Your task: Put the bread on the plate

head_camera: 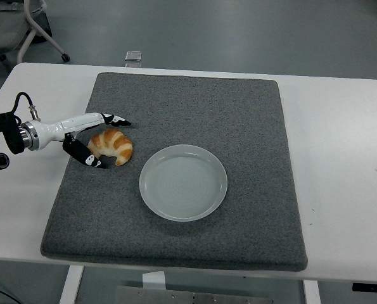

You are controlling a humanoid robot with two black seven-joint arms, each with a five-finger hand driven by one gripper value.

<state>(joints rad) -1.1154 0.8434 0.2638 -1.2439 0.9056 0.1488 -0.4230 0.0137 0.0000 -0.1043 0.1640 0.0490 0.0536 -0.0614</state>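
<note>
Bread [111, 146] lies on the grey mat [175, 240], just left of the empty plate [183, 182]. My left hand [93, 137] brackets it, fingers spread, nothing gripped yet. I worry a shallow pinch rolls it away.
</note>
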